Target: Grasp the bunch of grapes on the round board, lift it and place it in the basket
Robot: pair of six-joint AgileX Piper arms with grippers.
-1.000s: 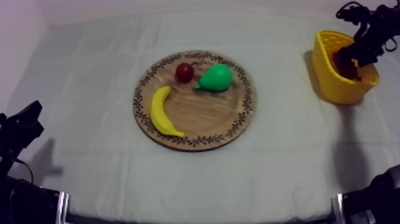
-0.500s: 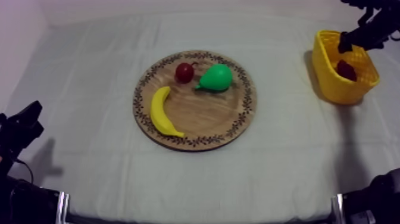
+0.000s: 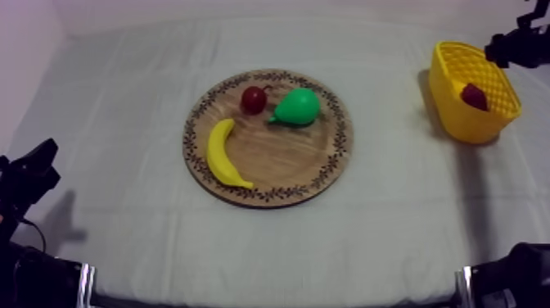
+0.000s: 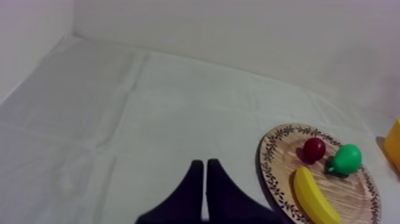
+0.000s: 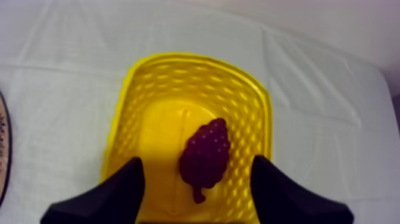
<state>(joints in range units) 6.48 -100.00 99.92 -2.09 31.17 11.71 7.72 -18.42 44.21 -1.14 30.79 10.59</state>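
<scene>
The bunch of grapes (image 3: 474, 96) lies inside the yellow basket (image 3: 455, 123), upper right of frame: placement done. The right gripper (image 5: 196, 162) hangs above, fingers apart, empty; the left gripper (image 4: 205, 164) is closed together. Only retraction appears left.

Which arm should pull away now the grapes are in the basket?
Right: the right end effector hangs open over the yellow basket holding the grapes; the left end effector rests shut, far away.

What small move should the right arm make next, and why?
Probably lift the right gripper up and away from the basket, toward its resting side. The grapes lie inside the basket, and the gripper hangs open above them, holding nothing, so the placing looks done.
</scene>
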